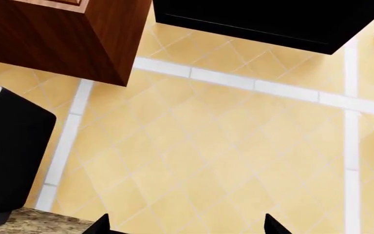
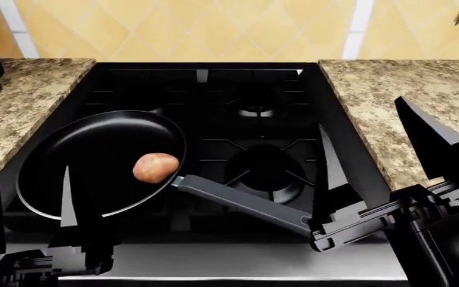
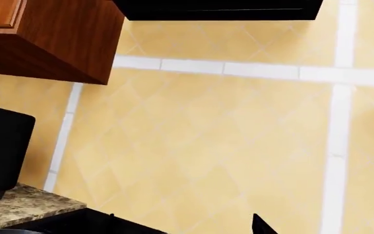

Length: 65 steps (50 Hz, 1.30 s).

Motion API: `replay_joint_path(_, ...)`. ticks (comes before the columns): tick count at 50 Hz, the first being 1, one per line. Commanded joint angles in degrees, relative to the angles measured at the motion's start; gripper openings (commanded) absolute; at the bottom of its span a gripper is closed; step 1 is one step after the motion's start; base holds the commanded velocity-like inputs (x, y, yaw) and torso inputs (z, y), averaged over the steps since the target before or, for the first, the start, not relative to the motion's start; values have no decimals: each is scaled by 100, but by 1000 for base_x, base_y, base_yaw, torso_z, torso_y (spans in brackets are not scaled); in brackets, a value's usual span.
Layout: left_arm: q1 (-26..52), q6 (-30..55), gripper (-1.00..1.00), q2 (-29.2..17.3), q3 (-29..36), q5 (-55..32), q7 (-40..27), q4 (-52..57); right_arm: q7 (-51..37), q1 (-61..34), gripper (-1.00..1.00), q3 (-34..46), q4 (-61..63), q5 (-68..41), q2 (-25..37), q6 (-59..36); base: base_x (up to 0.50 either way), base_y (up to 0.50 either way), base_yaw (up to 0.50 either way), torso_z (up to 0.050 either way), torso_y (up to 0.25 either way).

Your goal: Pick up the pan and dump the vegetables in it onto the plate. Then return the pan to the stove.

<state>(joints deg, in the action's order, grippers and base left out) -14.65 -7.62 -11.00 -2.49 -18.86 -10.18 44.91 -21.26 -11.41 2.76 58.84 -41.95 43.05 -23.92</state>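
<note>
Status: task not started, judging by how things lie.

The pan (image 2: 102,162) sits on the stove (image 2: 253,149), over the front burner at the left of the head view, with its handle (image 2: 241,203) running toward the lower right of the frame. The potato (image 2: 155,167) lies inside the pan, near the rim on the handle side. The white plate, where the vegetable is to go, is only partly visible at the right edge of the head view, behind the right gripper.

The right gripper (image 2: 373,173) stands at the lower right of the head view with its fingers spread wide, one finger (image 2: 331,179) upright just above the handle's free end, the other over the granite counter (image 2: 397,101). Nothing is held between them. The left gripper (image 2: 30,209) shows at the lower left, one finger (image 2: 67,200) overlapping the pan's near edge in the picture; whether it touches is unclear. Its fingers look spread and empty.

Both wrist views look at the tiled wall (image 1: 239,161), wooden cabinets (image 1: 64,34) and a dark appliance (image 1: 8,156); only finger tips show at their lower edges.

Outstanding: grasp the handle, lift, tip the potato onto the plate, return the pan.
</note>
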Motion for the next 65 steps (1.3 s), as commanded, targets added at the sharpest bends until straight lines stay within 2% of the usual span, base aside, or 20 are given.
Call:
replay_joint_path(1,13,-65,100,-32,36,-3,-40,-49,647,-1080,100,190,-255,-1200,712,-282,0,0,0,0,0)
replay_joint_path(12,8,-90,100,-83,20,-44,-119,56,2083,-2289,100,900,-941,-1826,1005,-838,0,0,0,0,0)
replay_joint_path(19,-11,-78,100,-118,25,-64,-172,143,2769,-3128,100,1421,-1494,-2085,821,-1346,0,0,0,0,0)
replay_joint_path(27,-33,-82,100,-166,1,-122,-220,197,3153,-4064,100,2052,-2023,-2243,495,-2132,0,0,0,0,0)
replay_joint_path(46,-33,-123,100,-231,38,-155,-288,169,3155,-4504,100,2671,-2344,-2858,245,-3097,0,0,0,0,0)
replay_joint_path(65,-33,-189,100,-302,72,-181,-328,138,3448,-4443,100,3377,-2799,-1976,-90,-3127,0,0,0,0,0)
